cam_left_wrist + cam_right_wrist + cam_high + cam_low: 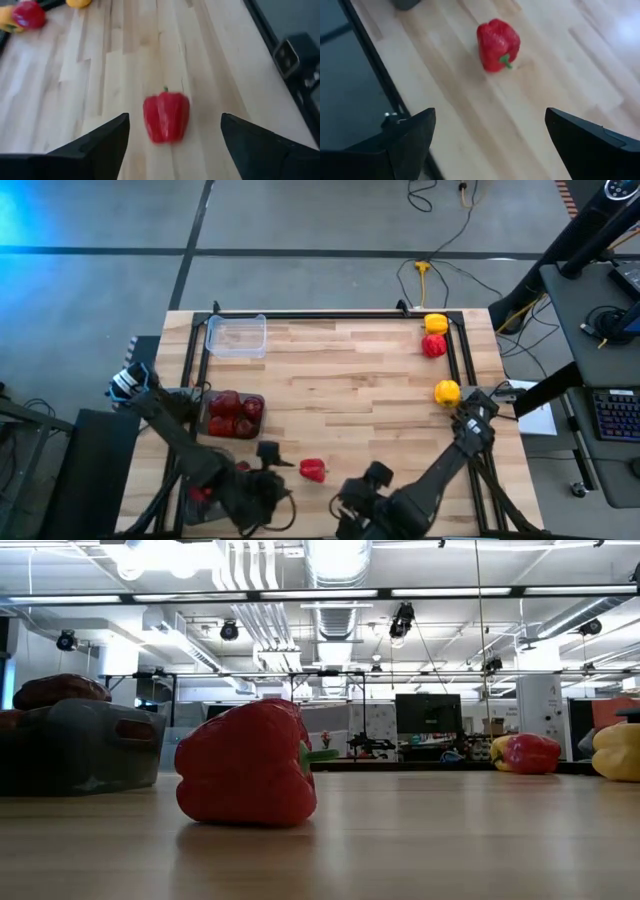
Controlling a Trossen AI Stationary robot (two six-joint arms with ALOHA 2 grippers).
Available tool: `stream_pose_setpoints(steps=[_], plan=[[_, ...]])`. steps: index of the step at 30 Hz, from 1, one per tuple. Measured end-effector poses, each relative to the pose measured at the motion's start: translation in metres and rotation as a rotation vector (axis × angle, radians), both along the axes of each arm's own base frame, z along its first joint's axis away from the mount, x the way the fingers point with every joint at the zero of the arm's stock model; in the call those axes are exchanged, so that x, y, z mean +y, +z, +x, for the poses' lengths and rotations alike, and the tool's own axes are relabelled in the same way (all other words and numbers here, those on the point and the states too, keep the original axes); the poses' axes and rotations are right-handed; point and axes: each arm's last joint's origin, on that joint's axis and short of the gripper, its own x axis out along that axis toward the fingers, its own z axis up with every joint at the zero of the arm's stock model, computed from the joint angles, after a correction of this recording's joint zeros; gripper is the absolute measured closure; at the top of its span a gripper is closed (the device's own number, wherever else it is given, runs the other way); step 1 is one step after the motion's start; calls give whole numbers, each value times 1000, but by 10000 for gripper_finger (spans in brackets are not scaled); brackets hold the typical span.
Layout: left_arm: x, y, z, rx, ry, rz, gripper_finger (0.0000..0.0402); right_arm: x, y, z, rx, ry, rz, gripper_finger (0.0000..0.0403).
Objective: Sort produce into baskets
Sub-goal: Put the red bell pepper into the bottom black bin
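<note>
Red pepper [313, 470] is seen lying loose on the table [350, 395] near the front edge, between the two grippers, touched by neither.

Left gripper [172, 142]: jaws spread wide, released, nothing held. The red pepper is framed between its fingers [95, 145] in the left wrist view, just ahead of them. In the high view the left gripper is placed at the front of the table, just left of the pepper.

Right gripper [490, 145]: jaws also spread wide, released, empty. The same pepper is seen ahead of it in the right wrist view, stem toward the camera. In the high view the right gripper is placed at the front edge, right of the pepper.

Dark basket [256, 402] on the left side is filled with several red and maroon peppers [228, 415]. Another dark basket [190, 515] at the front-left corner is mostly hidden under the left arm; something red is visible in it. Clear basket [237, 336] sits at the back-left corner.

Back-right corner: a yellow pepper [436, 324] and a second red pepper [433, 346] are touching. Another yellow pepper [447, 392] lies near the right edge, apart from that pair.
</note>
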Motion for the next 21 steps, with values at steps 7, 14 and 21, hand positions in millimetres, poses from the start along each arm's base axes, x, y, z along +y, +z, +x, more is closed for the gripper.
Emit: stream_pose_setpoints(steps=[7,14,21], plan=[[17,-27,31,-49,-42,-100,43,24,-8,-25,-3,-87,61,35],[34,-56,37,-23,-46,-175,14,32,-17,-35,5,-126,62,35],[58,-73,43,-38,2,-175,13,33,-23,-36,25,-143,78,35]])
